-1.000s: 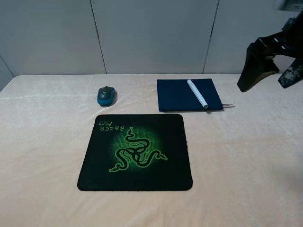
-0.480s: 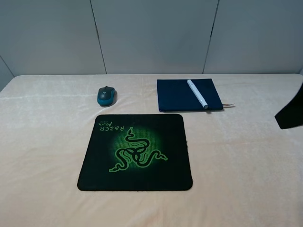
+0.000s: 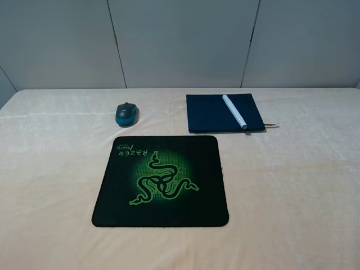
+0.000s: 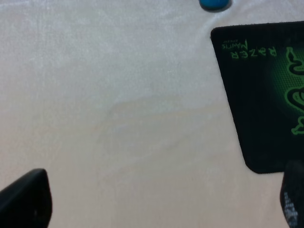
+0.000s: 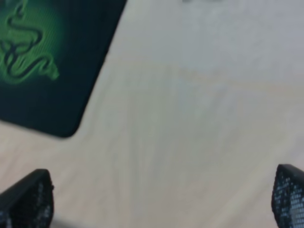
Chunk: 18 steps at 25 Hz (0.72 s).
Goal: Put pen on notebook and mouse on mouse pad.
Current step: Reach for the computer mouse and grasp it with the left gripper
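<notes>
The white pen [image 3: 234,111] lies diagonally on the navy notebook [image 3: 211,114] at the back right of the table. The teal mouse [image 3: 126,113] sits on the bare cloth behind the black mouse pad [image 3: 162,180], just off its far left corner. Neither arm shows in the high view. In the left wrist view my left gripper [image 4: 161,202] is open over bare cloth beside the mouse pad [image 4: 259,90], with a sliver of the mouse [image 4: 214,4] at the edge. My right gripper [image 5: 164,197] is open too, above cloth beside the mouse pad [image 5: 52,61].
A cream cloth [image 3: 292,185] covers the table. Grey wall panels [image 3: 180,42] stand behind it.
The right arm has drawn back out of the high view at the right edge. The pen, notebook, mouse and mouse pad have not moved.
</notes>
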Each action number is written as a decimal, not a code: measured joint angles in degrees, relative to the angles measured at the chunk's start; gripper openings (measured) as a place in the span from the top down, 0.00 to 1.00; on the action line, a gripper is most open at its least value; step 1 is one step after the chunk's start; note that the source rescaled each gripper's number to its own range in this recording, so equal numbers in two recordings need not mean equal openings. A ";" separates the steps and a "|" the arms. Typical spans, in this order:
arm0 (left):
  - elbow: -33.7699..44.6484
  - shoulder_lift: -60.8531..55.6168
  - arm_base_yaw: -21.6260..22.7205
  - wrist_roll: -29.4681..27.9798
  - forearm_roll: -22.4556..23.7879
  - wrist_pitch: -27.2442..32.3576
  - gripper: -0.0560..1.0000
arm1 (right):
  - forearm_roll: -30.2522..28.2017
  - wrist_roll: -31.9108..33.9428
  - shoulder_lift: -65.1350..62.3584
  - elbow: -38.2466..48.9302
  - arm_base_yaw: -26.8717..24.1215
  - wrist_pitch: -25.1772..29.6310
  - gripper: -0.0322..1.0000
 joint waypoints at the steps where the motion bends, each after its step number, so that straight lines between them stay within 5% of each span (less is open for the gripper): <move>1: 0.00 0.00 0.00 0.00 0.00 0.00 0.08 | -0.39 0.00 -2.14 1.35 -1.26 -0.96 0.00; 11: 0.00 0.00 0.00 0.00 0.00 0.00 0.08 | -2.88 0.05 -21.60 11.99 -11.43 -6.05 0.00; 18: 0.00 0.00 0.00 0.00 0.00 0.00 0.08 | -2.95 0.05 -22.40 12.01 -12.05 -6.58 0.00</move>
